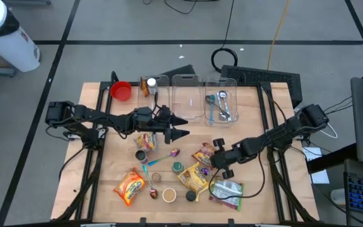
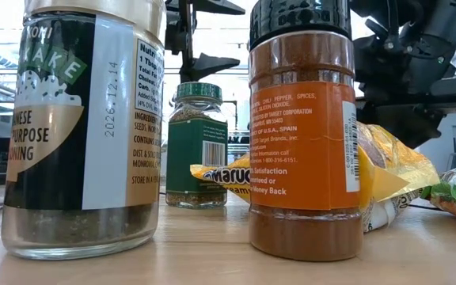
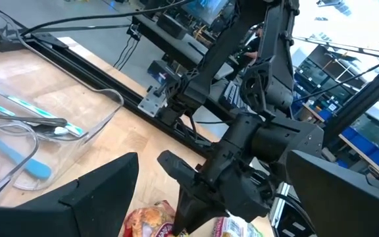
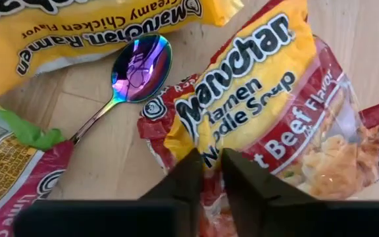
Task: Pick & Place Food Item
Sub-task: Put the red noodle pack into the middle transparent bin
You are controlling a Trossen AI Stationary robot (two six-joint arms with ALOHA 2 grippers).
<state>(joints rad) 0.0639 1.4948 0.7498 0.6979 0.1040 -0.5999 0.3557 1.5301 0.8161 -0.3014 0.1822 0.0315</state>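
On the wooden table, food packets, spice jars and spoons lie scattered between two dark robot arms. Toward the right side, the right gripper is lowered onto a red and yellow Maruchan beef ramen packet, which lies flat near the middle of the table, just beside the arm's tip in the overhead view. Its two dark fingers stand nearly together, pinching the packet's crinkled edge between them (only a sliver of gap shows). Just beside this packet lies an iridescent spoon, its bowl touching the packet's edge, and beyond that a yellow chicken ramen packet.

The left gripper hovers over the middle of the table, its fingers spread wide and holding nothing. Along the far edge of the table sit a red bowl and three clear plastic bins; the rightmost one holds blue and metal utensils.

From table height, two spice jars fill the foreground: a pale-labelled seasoning jar and an orange-labelled chili jar, with a small green jar standing farther back between them.
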